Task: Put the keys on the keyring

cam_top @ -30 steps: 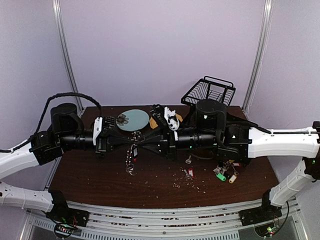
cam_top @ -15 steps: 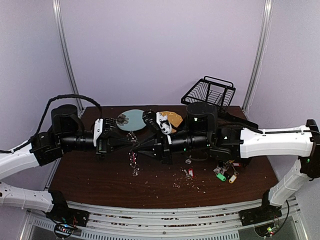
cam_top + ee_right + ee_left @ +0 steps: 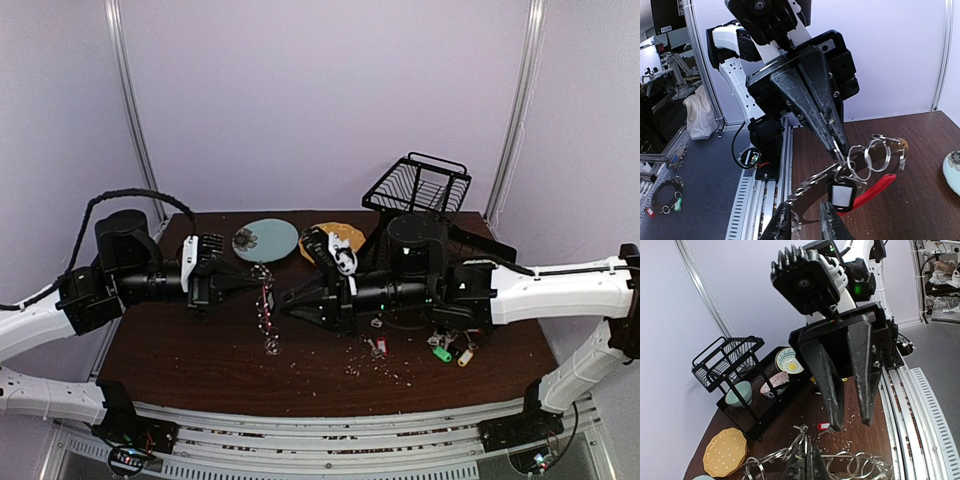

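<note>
Just watched the right side back off. A second ago, tip to tip with the left one over the middle of the table [image 3: 180, 350]; now pulled away to the right and sitting a bit lower. Reads like a threading try broken off, not a finished job.

Starting on the left: left gripper [image 3: 248, 284] with jaws pinched together on the keyring [image 3: 266, 310], dangling it off the tips, clear of the wood. Thin silvery wire loops, springy-looking, plus a smooth curved red sleeve [image 3: 871, 192] and a small flat tag [image 3: 841, 196] hanging off it. Probably going to swing and twist at any nudge.

Then the right gripper [image 3: 286, 298], just beside the ring: jaws a little apart, nothing between them.

Further right, flat on the dark wood among crumbs: loose keys [image 3: 379, 346], small, thin, shiny metal, one with a red plastic tag. So still needs picking up and threading. Can't be easy pinching something that flat off a hard top.
</note>
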